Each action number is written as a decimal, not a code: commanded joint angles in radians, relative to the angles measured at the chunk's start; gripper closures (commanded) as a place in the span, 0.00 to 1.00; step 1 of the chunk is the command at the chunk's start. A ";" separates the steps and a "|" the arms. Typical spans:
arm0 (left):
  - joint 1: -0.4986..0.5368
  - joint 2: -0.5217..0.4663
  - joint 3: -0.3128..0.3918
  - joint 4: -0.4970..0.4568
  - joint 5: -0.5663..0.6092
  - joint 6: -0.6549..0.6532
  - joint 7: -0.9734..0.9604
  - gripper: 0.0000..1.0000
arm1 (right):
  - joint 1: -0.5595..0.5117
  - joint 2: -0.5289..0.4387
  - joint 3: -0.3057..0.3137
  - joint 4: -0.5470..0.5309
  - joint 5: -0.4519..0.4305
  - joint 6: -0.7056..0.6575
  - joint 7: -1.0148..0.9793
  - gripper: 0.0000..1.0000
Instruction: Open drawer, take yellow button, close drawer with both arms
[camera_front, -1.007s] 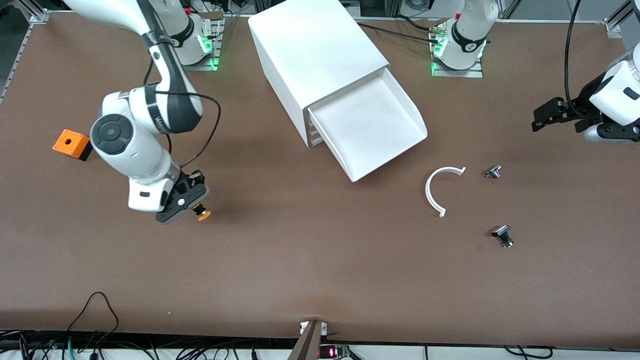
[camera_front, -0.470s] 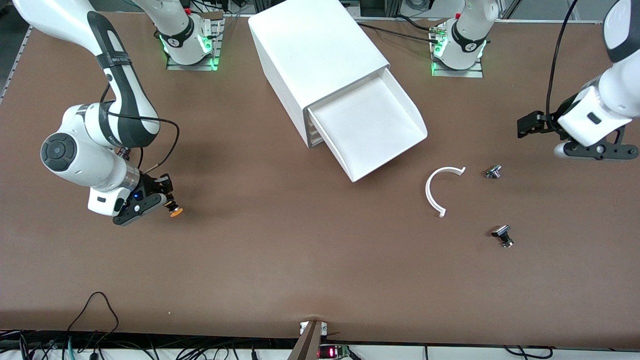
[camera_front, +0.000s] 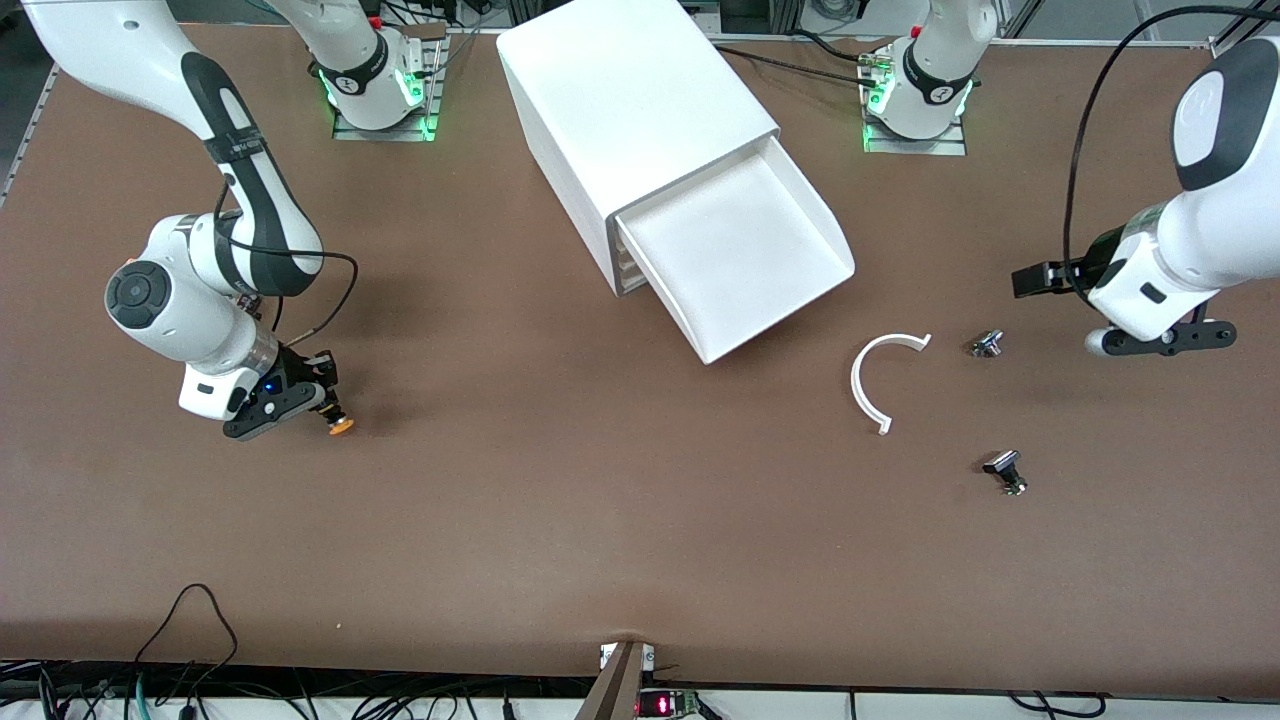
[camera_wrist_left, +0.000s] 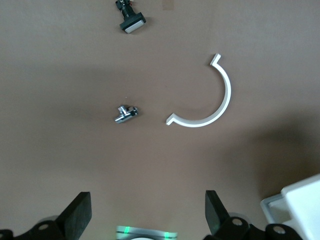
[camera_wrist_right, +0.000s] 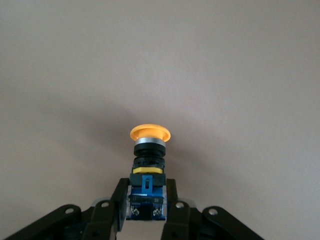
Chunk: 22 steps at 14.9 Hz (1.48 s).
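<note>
The white cabinet (camera_front: 630, 100) stands at the middle of the table near the bases. Its top drawer (camera_front: 740, 250) is pulled out and shows only a white floor; a corner of it shows in the left wrist view (camera_wrist_left: 300, 202). My right gripper (camera_front: 325, 408) is low over the bare table toward the right arm's end, shut on the button's black-and-blue stem (camera_wrist_right: 147, 192). The button's orange cap (camera_front: 341, 426) sticks out past the fingertips (camera_wrist_right: 150, 134). My left gripper (camera_front: 1160, 342) is open and empty (camera_wrist_left: 147, 200), up over the table at the left arm's end.
A white C-shaped piece (camera_front: 868, 385) (camera_wrist_left: 212, 107) lies nearer the camera than the drawer. Beside it lie a small silver part (camera_front: 987, 343) (camera_wrist_left: 125, 114) and a black-and-silver part (camera_front: 1006, 472) (camera_wrist_left: 131, 22). The two lower drawers (camera_front: 628, 275) are shut.
My right gripper has carried the button toward the right arm's end of the table; the arm now covers the orange cube. My left arm has come down and in toward the small parts.
</note>
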 joint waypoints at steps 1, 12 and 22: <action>-0.036 0.012 -0.004 -0.066 -0.022 0.101 -0.141 0.00 | -0.069 -0.008 0.024 -0.067 -0.013 0.064 -0.069 0.82; -0.119 0.052 -0.174 -0.367 -0.046 0.591 -0.687 0.00 | -0.117 -0.022 0.023 -0.130 0.002 0.077 -0.092 0.00; -0.175 0.057 -0.326 -0.448 -0.088 0.669 -0.968 0.00 | -0.110 -0.073 0.082 0.086 0.042 -0.222 0.141 0.00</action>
